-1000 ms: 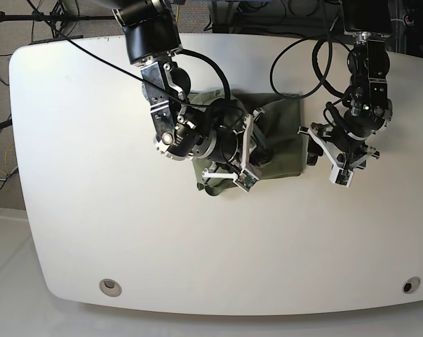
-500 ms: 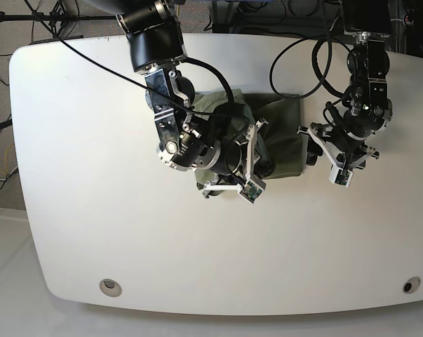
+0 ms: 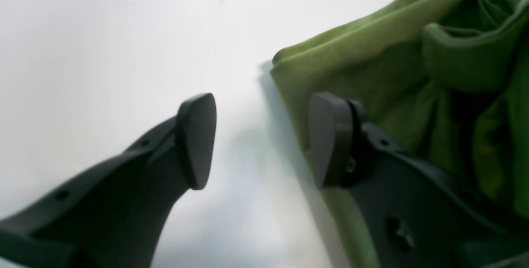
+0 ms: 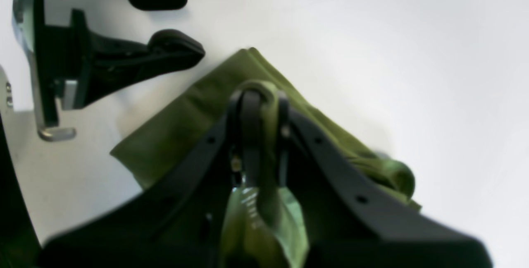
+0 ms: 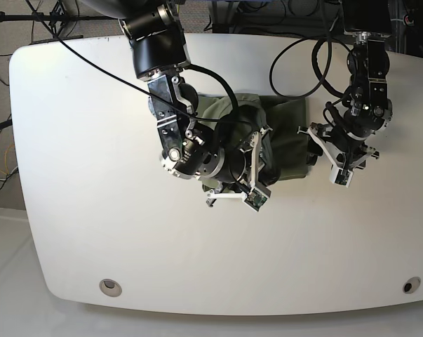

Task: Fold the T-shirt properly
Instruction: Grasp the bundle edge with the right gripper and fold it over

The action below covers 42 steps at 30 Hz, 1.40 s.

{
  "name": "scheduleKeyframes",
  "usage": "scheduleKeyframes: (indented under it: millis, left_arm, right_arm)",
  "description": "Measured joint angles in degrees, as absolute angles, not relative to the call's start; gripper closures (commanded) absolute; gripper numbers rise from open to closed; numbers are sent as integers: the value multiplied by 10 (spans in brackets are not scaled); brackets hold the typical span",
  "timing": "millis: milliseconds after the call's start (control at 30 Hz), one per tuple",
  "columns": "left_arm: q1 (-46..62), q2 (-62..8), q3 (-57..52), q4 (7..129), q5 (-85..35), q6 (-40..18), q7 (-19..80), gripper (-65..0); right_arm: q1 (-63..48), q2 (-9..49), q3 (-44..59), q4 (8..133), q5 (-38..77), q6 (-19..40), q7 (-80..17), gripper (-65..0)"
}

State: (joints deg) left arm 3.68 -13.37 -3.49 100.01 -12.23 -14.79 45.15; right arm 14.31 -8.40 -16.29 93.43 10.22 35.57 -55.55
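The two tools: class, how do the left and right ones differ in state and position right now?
The left tool is open and empty; the right tool is shut on the T-shirt. The left tool straddles the shirt's edge, one finger over bare table; the right tool is over the shirt, with cloth pinched between its fingers. Both have dark fingers.

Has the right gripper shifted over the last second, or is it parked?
Yes. In the base view the right gripper, shut on the T-shirt, has carried its fold rightward, toward the left gripper, which has not moved.
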Motion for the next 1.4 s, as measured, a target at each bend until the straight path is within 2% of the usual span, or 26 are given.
scheduleKeyframes:
  millis: [800,933,1033,1067,1167,1233,1333,1400]
  left_arm:
    - [44,-134,-35,1000,-123,-148,451,-339]
    - [45,-133,-35,1000,-123,-148,451,-339]
    - [44,-133,-35,1000,-123,-148,451,-339]
    - [44,-133,-35,1000,-123,-148,451,-339]
    - [45,-132,-35,1000,-123,-148,451,-339]
    - [45,-132,-35,1000,-122,-148,451,-339]
    - [44,-133,-35,1000,-116,-145,452,-339]
    - [45,-134,-37,1000,-115,-145,454,-339]
  right_arm:
    - [192,-82,-248,748,101,354,-488,-10]
    - [202,-83,-264,734,102,354,-487,-130]
    - [205,-83,-271,733,110,354,-486,-266]
    - [205,-83,-271,733,120,354,-486,-333]
    - [205,-83,-271,733,144,354,-483,-450]
    - [207,-83,-273,733,153,354,-482,-552]
    - [212,-81,-282,733,152,353,-476,-640]
    - [212,-81,-282,733,152,353,-472,-650]
